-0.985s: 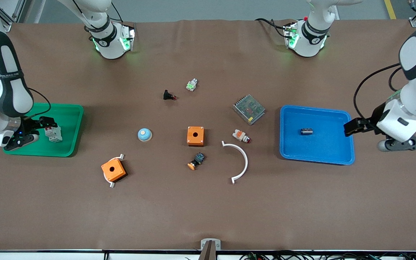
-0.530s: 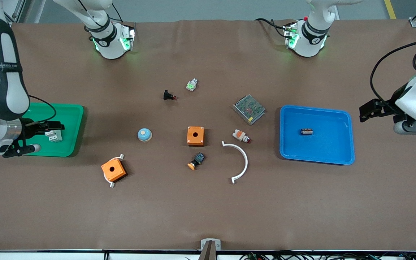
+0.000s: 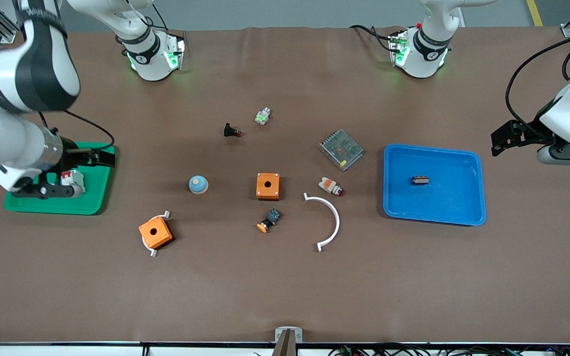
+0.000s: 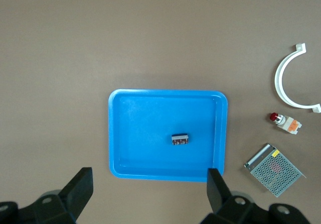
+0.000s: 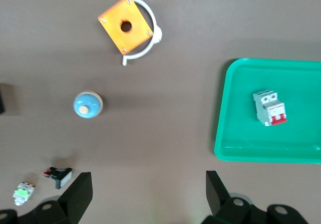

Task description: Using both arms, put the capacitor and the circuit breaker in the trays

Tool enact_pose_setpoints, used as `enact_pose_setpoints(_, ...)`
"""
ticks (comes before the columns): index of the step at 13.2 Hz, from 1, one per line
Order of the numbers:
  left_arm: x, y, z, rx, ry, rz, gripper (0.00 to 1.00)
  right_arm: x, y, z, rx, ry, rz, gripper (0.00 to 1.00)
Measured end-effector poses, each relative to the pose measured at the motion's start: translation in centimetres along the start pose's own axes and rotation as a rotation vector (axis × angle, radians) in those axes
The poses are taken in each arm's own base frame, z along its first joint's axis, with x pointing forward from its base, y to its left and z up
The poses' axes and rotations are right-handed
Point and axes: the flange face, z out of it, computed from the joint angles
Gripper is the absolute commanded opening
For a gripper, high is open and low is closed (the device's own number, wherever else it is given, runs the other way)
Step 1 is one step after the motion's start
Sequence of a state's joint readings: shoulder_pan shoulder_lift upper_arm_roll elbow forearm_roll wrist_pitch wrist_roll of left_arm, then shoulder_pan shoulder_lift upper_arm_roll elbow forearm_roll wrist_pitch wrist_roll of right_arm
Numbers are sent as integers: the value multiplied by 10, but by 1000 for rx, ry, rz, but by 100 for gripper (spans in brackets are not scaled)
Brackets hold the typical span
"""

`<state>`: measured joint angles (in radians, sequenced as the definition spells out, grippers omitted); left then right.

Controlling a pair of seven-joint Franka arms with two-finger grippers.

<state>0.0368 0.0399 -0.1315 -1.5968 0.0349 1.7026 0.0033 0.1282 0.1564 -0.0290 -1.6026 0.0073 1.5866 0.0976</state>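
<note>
L gripper: fingers spread wide, nothing between them, touching nothing. Up in the air over bare brown tabletop at the L arm's end, just off the blue tray. L wrist view looks straight down on that tray; capacitor lies flat in it, about mid-tray, well apart from the gripper. Tiny dark oblong w/ light ends, clear of the tray walls.

R gripper: fingers also wide apart, empty, no contact. Over the green tray, at its edge toward table centre. Circuit breaker sits in that tray, partly hidden by the R arm's wrist in front view; R wrist view shows it whole, white-grey block w/ red toggles, lying on the tray floor, away from the rim.

Surface: brown mat over whole table. Mid-table between the two grippers: orange box w/ round hole; second orange box on a white bracket, nearer the camera, toward R gripper. Blue-white dome button between them. Black-blue button w/ orange cap just camera-side of the centre box. White curved clip beside it. White-orange switch w/ red tip and metal mesh power supply toward L gripper, near blue tray. Small black part w/ red tip and small green-white part toward the arm bases.

Room: grey floor past the table's top edge; cables along the camera-side edge.
</note>
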Motion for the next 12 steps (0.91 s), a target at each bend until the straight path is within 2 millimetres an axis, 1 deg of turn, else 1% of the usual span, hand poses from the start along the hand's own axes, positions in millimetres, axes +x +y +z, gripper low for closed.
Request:
enact_pose_setpoints(2,1,-1,-7,0,20,-6,100,-29,10,-52,9,102,10,100)
enact_pose_setpoints(3,2,-1,-11,0,31,-7,100,-43,17,-75,7,145,18,100)
enact_pose_setpoints(4,3,-2,-15,0,39,-8,100,-56,25,-92,-4,180,28,100)
enact_pose_setpoints(5,3,-1,-17,0,43,-7,100,-67,34,-104,-8,205,42,100)
enact_pose_setpoints(6,4,-1,-16,-1,43,-6,100,-76,45,-112,-6,222,55,100)
enact_pose_setpoints(8,5,-1,-14,-1,40,-6,100,-85,65,-120,-6,239,44,100)
enact_pose_setpoints(10,6,-2,-13,-2,38,-7,100,-87,83,-118,-1,234,39,100)
enact_pose_setpoints(12,6,-2,-13,-2,38,-7,100,-87,92,-115,1,228,35,100)
